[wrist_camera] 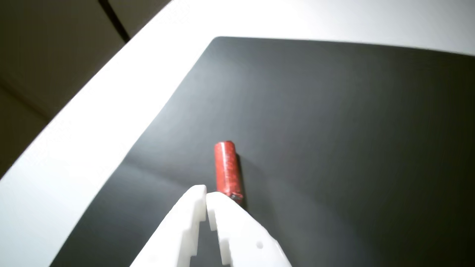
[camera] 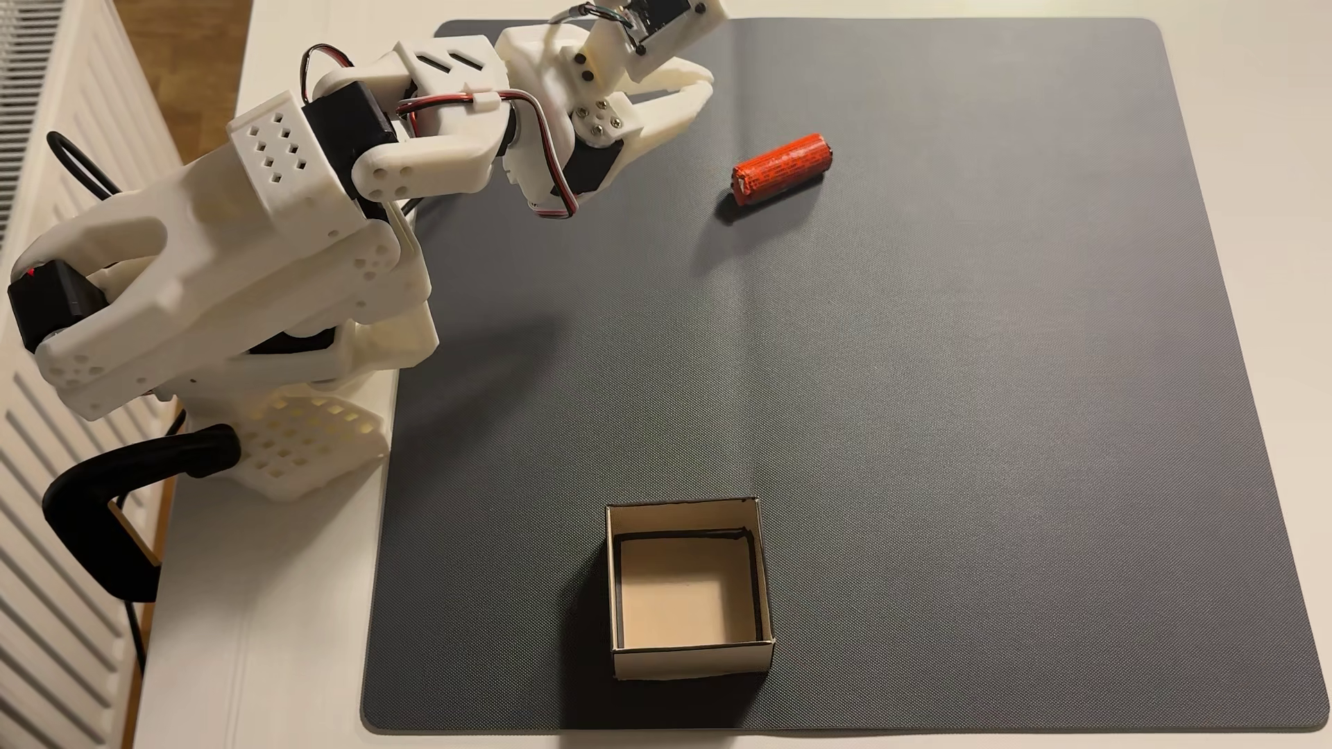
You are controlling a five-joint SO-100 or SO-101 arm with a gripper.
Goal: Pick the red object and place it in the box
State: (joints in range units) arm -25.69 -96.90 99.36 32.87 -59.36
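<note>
**Wrist view and fixed view: pincer closed short of the cylinder**

Wrist view: the pincer (wrist_camera: 206,193) comes up from 6 o'clock with its two white fingers together at the tips, holding nothing. The red object (wrist_camera: 227,170) lies on the dark mat (wrist_camera: 334,129) directly beyond those tips, its long axis running toward 12 o'clock, its near end partly hidden behind one finger. Whether tip and wrapper touch cannot be told from this angle. The likely trouble: with the fingers together, any push forward would strike the cylinder's end and slide it or set it rolling instead of straddling it. Opening late could also flick it aside.

Fixed view: the pincer (camera: 703,83) sits near 12 o'clock of the mat (camera: 937,432), with the red object (camera: 782,169) lying clear of it toward 4 o'clock, tilted, with bare mat between them. The box (camera: 620,576) stands well apart near 6 o'clock, open and empty. A crinkled wrapper on a round body may slip in a shallow grip, and the long carry across the mat gives time for a drop. The box is not much wider than the cylinder, so a skewed release could catch a wall. The bench (camera: 288,648) borders the mat.
</note>
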